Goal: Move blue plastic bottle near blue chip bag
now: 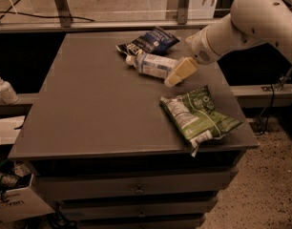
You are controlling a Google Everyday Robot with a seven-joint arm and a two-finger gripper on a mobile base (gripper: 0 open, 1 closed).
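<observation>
The blue plastic bottle point(153, 65) lies on its side at the back of the table, white cap pointing left. It lies right in front of the blue chip bag point(148, 42) and seems to touch its front edge. My gripper point(179, 73) is at the bottle's right end, low over the table, at the end of the white arm point(251, 23) that reaches in from the right. I cannot tell whether it touches the bottle.
A green and white snack bag point(198, 116) lies at the table's front right, close under the gripper. The grey table point(88, 104) stands on a drawer cabinet. A small white pump bottle point(4, 87) stands on a ledge at the left.
</observation>
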